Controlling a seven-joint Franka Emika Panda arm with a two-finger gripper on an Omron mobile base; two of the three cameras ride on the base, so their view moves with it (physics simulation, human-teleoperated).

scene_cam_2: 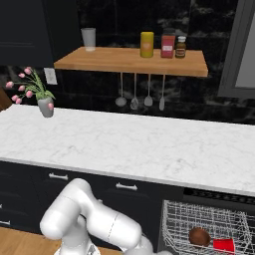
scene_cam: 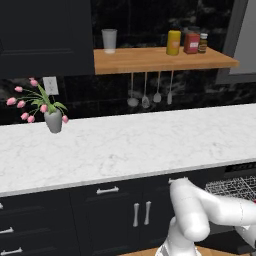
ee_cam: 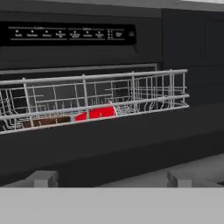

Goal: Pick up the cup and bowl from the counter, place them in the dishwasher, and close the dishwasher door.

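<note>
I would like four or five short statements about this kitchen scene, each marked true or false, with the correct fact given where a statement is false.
1. A red cup lies in the grey wire rack of the black dishwasher. True.
2. A brown bowl stands on the white marble-look counter. False: it sits in the rack, beside the cup.
3. The two grey fingers of the gripper stand wide apart with nothing between them. True.
4. The grey vase of pink flowers stands on the brown wooden shelf. False: it stands on the counter.
5. Four utensils hang under the shelf. True.
</note>
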